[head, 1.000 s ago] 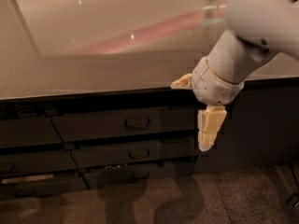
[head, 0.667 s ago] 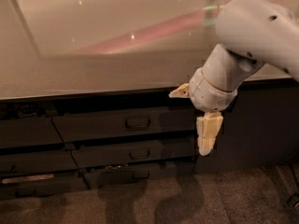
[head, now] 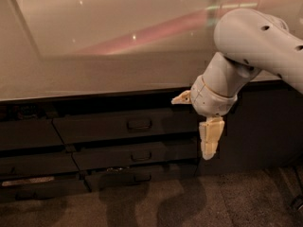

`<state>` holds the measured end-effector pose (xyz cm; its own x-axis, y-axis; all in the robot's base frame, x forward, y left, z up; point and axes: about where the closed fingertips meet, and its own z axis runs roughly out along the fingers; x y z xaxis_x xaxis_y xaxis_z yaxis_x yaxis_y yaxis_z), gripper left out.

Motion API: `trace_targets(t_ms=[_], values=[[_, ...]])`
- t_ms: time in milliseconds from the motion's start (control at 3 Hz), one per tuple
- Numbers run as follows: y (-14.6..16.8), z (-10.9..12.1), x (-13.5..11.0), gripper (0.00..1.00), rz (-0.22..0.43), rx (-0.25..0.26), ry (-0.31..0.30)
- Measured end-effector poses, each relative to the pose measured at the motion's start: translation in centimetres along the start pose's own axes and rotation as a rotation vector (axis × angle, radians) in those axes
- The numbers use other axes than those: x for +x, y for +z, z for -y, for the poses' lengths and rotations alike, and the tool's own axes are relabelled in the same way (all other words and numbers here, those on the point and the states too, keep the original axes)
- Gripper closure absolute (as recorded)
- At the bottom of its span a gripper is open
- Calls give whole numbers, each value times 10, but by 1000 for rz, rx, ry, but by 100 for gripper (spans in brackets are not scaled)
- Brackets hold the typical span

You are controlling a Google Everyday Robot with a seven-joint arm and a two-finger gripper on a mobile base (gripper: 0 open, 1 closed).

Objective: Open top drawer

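Your gripper (head: 191, 129) hangs below the tabletop's (head: 94, 74) front edge, fingers spread wide, right of the shut top drawer's (head: 94, 126) handle (head: 139, 124).

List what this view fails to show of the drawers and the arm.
- Camera view: inside of the top drawer, hidden by its own shut front.
- Camera view: that drawer's right end, covered by the gripper, which hangs open right of the handle.
- Camera view: the rest of the arm, cut off by the right edge.
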<state>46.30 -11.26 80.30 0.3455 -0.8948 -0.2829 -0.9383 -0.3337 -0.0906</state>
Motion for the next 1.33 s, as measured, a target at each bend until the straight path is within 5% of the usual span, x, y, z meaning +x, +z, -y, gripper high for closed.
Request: trace_targets(t_ms=[333,667,1333], values=[[-2,-2,-4,0,-29,28,-30],[-2,-2,-10,0,-96,139,-124],[7,3,3,0,-69,139,-127]])
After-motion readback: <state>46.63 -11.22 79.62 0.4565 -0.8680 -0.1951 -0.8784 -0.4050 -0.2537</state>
